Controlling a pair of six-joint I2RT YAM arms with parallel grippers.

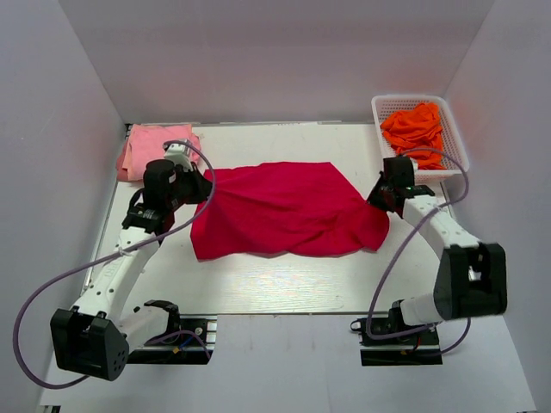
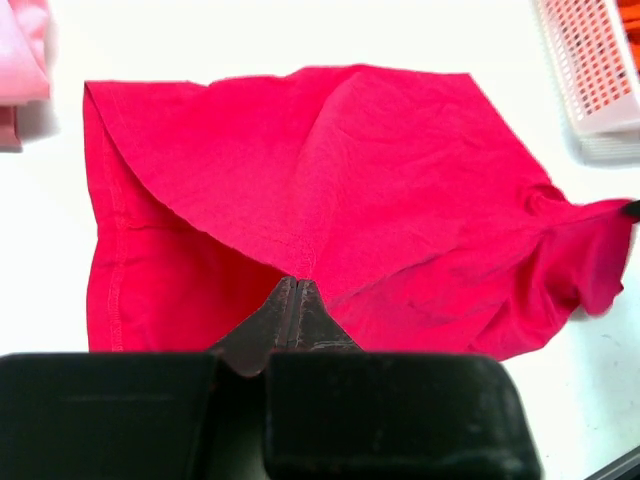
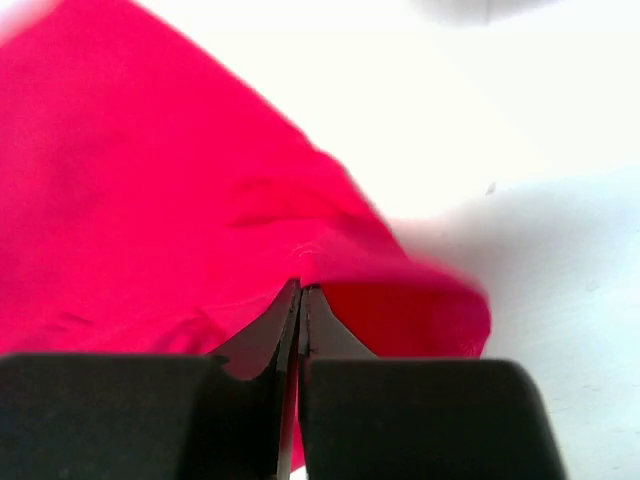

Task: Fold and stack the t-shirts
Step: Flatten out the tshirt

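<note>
The crimson-red t-shirt (image 1: 284, 209) lies partly spread and rumpled in the middle of the table. My left gripper (image 1: 205, 183) is shut on its left edge, and the cloth (image 2: 330, 180) stretches away from the closed tips (image 2: 293, 282). My right gripper (image 1: 376, 194) is shut on the shirt's right edge; its closed tips (image 3: 300, 288) pinch red cloth (image 3: 150, 200). A folded light pink t-shirt (image 1: 151, 149) lies at the back left and shows in the left wrist view (image 2: 22, 60). Orange t-shirts (image 1: 415, 125) fill the basket at the back right.
A white mesh basket (image 1: 455, 142) stands at the back right corner, its edge in the left wrist view (image 2: 590, 75). Grey walls close the table on three sides. Purple cables loop beside both arms.
</note>
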